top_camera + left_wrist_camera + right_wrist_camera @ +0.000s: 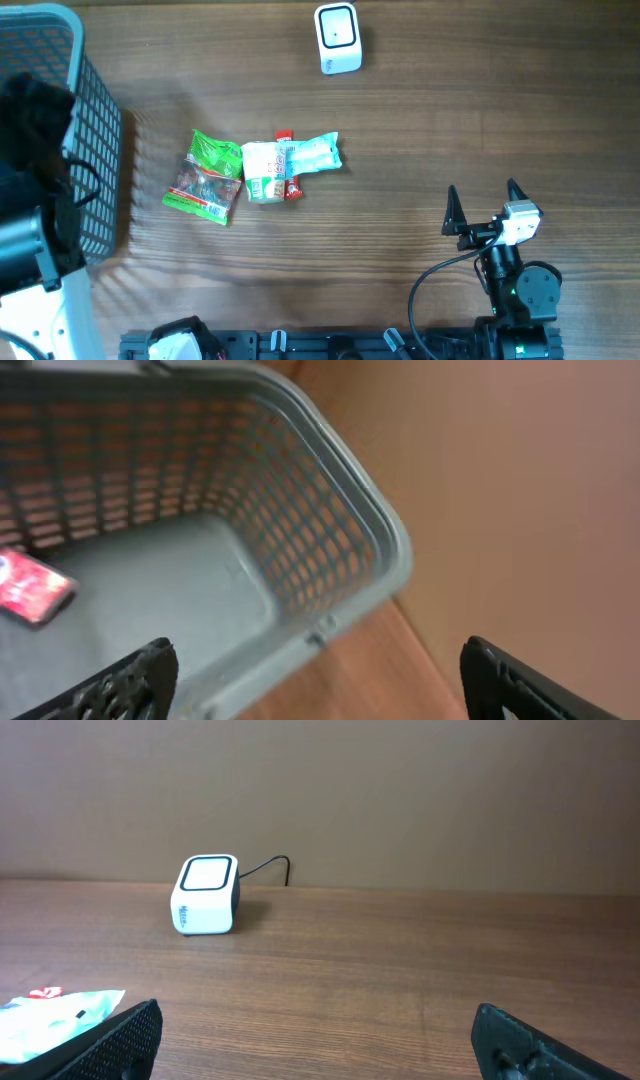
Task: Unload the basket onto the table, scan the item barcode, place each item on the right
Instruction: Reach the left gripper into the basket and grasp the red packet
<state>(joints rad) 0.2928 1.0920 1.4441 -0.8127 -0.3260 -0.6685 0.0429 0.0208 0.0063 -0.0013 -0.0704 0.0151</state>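
Observation:
The white barcode scanner (337, 38) stands at the table's far edge and shows in the right wrist view as a small white box (207, 895) with a cable. Several item packets lie mid-table: a green packet (205, 175), a white-and-green one (264, 170), a red bar (288, 170) and a pale blue packet (315, 153). A red packet (30, 588) lies on the floor of the grey basket (330, 490). My left gripper (318, 660) hangs open over the basket's corner, holding nothing. My right gripper (482, 195) rests open at the near right, away from the packets.
The grey mesh basket (95, 150) fills the left edge of the table, with the left arm's dark bulk (35, 130) above it. A pale packet's corner (50, 1010) shows at the lower left of the right wrist view. A brown wall stands behind the scanner.

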